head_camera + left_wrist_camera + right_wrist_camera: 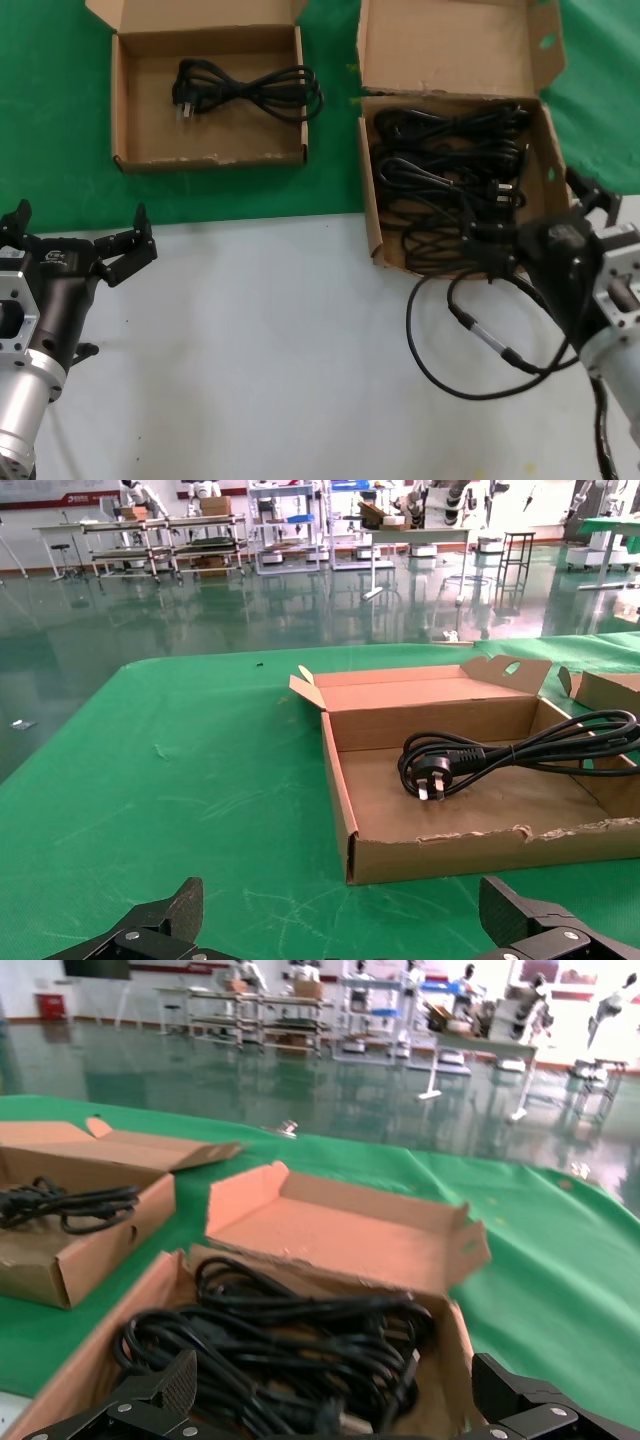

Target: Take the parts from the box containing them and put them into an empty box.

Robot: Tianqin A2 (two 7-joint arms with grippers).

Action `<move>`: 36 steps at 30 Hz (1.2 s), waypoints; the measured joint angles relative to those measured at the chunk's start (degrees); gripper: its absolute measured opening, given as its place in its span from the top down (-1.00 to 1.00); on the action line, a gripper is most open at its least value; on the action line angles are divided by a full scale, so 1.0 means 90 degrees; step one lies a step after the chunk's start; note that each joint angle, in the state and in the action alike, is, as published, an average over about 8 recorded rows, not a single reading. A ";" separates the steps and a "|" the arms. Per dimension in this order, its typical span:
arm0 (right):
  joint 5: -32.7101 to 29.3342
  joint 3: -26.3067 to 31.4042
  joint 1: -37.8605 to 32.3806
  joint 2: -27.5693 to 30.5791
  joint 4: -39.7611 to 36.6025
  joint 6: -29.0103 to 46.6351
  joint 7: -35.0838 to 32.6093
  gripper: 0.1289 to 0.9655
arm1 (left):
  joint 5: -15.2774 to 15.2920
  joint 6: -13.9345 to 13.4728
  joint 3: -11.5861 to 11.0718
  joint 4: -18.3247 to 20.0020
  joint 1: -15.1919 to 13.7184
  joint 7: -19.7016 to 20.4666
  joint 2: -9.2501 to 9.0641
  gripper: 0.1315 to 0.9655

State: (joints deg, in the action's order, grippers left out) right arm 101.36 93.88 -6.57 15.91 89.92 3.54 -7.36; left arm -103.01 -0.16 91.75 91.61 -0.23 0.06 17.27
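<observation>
The left pincer hangs over the grey part of the desk, its two black fingers spread wide with nothing between them. Ahead of it, across a strip of green cloth, sits the small box, lid flap laid back away from the pincer. One cord lies inside, looped, its plug toward the wall farthest from the big box; the left wrist view shows the same cord resting on the floor of that box, just past the ragged front wall.

The right pincer hovers at the near corner of the big box, on the side away from the small one. Its fingers are also spread wide and grip nothing. Directly under and ahead of it the big box holds a heap of cords, several black bundles tangled together; the right wrist view looks down on this heap between the two finger tips, with the tall flap standing beyond.

A thin cable with a silver connector curls on the grey desk just behind and inward of the right pincer, outside both boxes.
</observation>
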 joint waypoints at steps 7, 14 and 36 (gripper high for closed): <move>0.0097 -0.0121 0.0360 0.0070 0.0096 -0.0194 0.0405 -1.00 | -0.0006 0.0009 -0.0004 0.0003 0.0013 -0.0004 -0.0004 -1.00; 0.0158 -0.0197 0.0584 0.0114 0.0156 -0.0315 0.0656 -1.00 | -0.0011 0.0014 -0.0007 0.0005 0.0021 -0.0006 -0.0007 -1.00; 0.0162 -0.0202 0.0600 0.0117 0.0160 -0.0324 0.0674 -1.00 | -0.0011 0.0014 -0.0007 0.0005 0.0021 -0.0006 -0.0008 -1.00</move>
State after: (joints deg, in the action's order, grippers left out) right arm 102.82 92.06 -1.16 16.96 91.36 0.62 -1.30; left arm -103.11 -0.03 91.69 91.66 -0.04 0.01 17.20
